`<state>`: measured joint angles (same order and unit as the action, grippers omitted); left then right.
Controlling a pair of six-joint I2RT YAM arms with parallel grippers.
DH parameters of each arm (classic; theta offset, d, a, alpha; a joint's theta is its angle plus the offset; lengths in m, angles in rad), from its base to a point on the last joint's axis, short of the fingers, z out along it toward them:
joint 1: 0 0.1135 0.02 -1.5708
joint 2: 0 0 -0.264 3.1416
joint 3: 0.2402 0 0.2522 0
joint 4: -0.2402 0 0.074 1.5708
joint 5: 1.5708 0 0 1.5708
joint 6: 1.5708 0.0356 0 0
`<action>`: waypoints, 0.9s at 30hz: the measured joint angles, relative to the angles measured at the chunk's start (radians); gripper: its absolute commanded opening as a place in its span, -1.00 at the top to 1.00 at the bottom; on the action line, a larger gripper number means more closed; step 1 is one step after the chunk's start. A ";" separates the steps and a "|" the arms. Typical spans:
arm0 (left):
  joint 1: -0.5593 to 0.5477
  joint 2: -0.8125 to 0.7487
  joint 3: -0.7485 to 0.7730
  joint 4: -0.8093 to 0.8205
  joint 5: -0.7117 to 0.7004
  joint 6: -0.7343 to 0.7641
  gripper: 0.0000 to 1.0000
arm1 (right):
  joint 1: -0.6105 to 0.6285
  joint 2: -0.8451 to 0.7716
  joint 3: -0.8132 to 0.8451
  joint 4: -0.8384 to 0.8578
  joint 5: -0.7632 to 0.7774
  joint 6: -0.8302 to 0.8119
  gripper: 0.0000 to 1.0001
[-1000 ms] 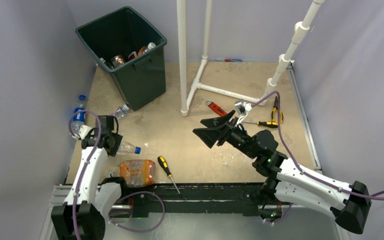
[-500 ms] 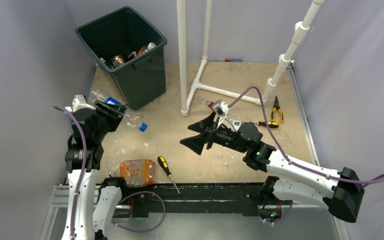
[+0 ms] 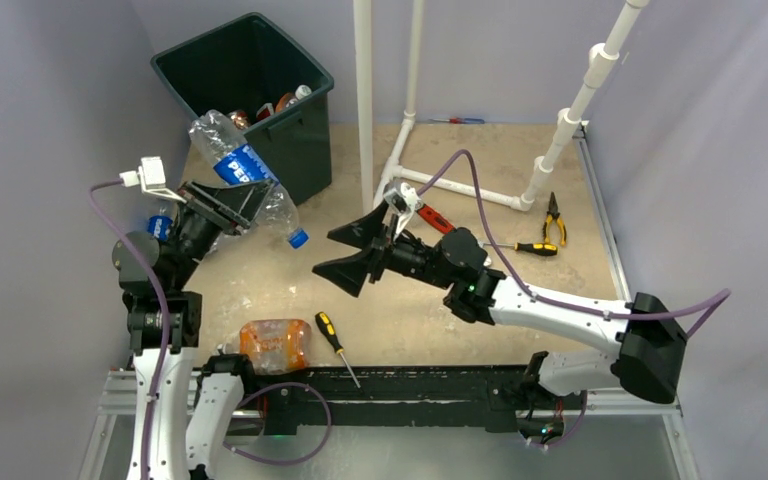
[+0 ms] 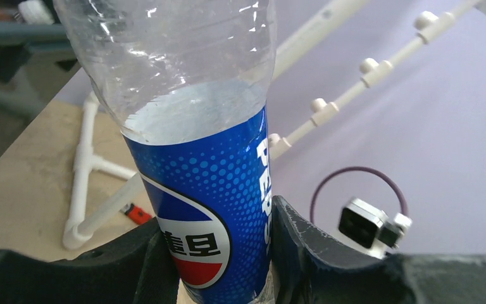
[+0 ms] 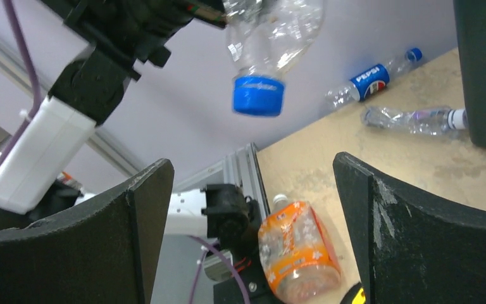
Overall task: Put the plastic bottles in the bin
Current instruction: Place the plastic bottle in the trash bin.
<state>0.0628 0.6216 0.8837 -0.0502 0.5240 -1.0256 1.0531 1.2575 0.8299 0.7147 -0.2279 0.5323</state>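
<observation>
Change, left arm: the Pepsi bottle point(image 3: 245, 178), a second ago low at the table's left edge, has been lifted clear of the surface. It is now held in the air just in front of the bin's near wall, blue cap tilted down and to the right.
Left gripper point(image 3: 222, 205): clenched on the Pepsi bottle at its label, which the wrist view shows pinched between both fingers point(image 4: 316, 253).
Change, right arm: it has been swung from the table's middle toward the left, and the right gripper point(image 3: 325, 254) has been spread wide. Nothing is held, and the jaws are pointed toward the raised bottle's cap.
Meaning for the task: the carry is judged to be under way. The bottle is not yet over the opening of the bin point(image 3: 305, 150), so more height and reach appear to be needed before any release.
Bin: set at the table's far-left corner, with several bottles point(image 3: 295, 97) already lying inside.
Left on the table point(image 3: 520, 300): an orange-label bottle point(image 3: 275, 345) at the near edge, and a second blue-label bottle point(image 5: 370, 79) and a clear bottle point(image 5: 411, 119) along the left edge beside the bin.
Tools: a screwdriver point(image 3: 332, 335) beside the orange-label bottle; a red wrench point(image 3: 435, 218), a second screwdriver point(image 3: 530, 248) and pliers point(image 3: 554, 215) toward the right edge.
Room: the sandy, scuffed surface is closed in by pale walls, and a white pipe frame point(image 3: 363, 110) is stood toward the far edge.
</observation>
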 measured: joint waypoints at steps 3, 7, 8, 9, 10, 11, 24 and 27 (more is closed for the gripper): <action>-0.001 -0.017 0.000 0.089 0.033 -0.002 1.00 | 0.000 0.056 0.064 0.026 0.007 0.011 -0.98; -0.010 -0.016 -0.006 0.169 0.060 -0.003 1.00 | 0.000 0.119 0.135 0.043 0.008 0.029 -0.91; -0.014 -0.014 -0.010 0.181 0.065 -0.005 1.00 | 0.000 0.136 0.151 0.049 0.008 0.034 -0.88; -0.019 -0.011 -0.013 0.192 0.071 -0.006 1.00 | 0.001 0.146 0.159 0.054 0.008 0.036 -0.85; -0.022 -0.006 -0.013 0.197 0.075 -0.007 1.00 | 0.000 0.156 0.166 0.060 0.008 0.042 -0.80; -0.026 -0.002 -0.014 0.204 0.077 -0.008 1.00 | 0.001 0.164 0.170 0.066 0.008 0.046 -0.73; -0.054 -0.001 -0.024 0.225 0.093 -0.004 -0.51 | 0.003 0.195 0.224 0.043 -0.045 0.078 1.00; -0.078 0.002 -0.011 0.201 0.093 0.022 -0.87 | 0.003 0.130 0.212 -0.036 -0.051 0.047 1.00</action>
<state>-0.0151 0.6231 0.8722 0.1513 0.6170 -1.0039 1.0561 1.3872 1.0424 0.6788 -0.2790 0.5793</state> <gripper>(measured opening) 0.801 0.386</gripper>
